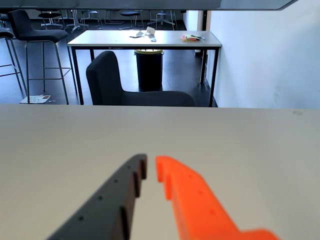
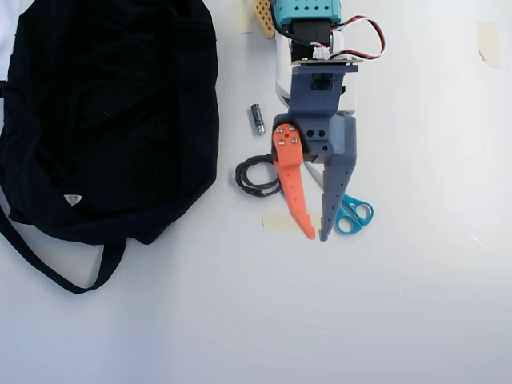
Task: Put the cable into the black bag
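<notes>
In the overhead view the cable (image 2: 254,178) is a small black coil on the white table, just left of my orange finger, which covers its right edge. The black bag (image 2: 104,112) is large and soft and fills the upper left; its strap (image 2: 56,272) loops below it and a white tag (image 2: 72,199) shows. My gripper (image 2: 317,237) points down the picture above the table, right of the cable. Its orange and dark grey fingers nearly meet at the tips, with nothing between them. The wrist view shows the gripper (image 1: 150,164) over bare table; cable and bag are out of that view.
A small battery (image 2: 258,118) lies above the cable. Teal scissors (image 2: 353,213) lie partly under the grey finger, and a tape patch (image 2: 279,222) is stuck left of the fingertips. The wrist view looks past the table edge to a chair (image 1: 115,85).
</notes>
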Motion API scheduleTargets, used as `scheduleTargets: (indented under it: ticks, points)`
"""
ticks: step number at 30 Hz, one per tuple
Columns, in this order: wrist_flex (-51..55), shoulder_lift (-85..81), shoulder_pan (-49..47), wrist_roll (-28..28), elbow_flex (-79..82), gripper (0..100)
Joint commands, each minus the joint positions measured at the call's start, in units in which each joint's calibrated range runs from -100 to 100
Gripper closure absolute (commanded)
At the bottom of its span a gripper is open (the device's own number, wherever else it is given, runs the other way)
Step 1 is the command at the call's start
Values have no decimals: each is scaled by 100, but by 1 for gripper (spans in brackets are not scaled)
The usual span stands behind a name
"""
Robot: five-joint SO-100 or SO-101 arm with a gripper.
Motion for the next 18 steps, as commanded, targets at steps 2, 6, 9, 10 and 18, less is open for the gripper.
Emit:
scheduleTargets:
  ticks: [2,6,9,10,18]
  points:
    - [16,-154,43,19,-66,98]
    - [16,-162,5,24,-75,98]
    - [16,-162,-2,24,-84,98]
    - [25,-162,13,24,-57,98]
    - [2187,-170,5,19,-174,98]
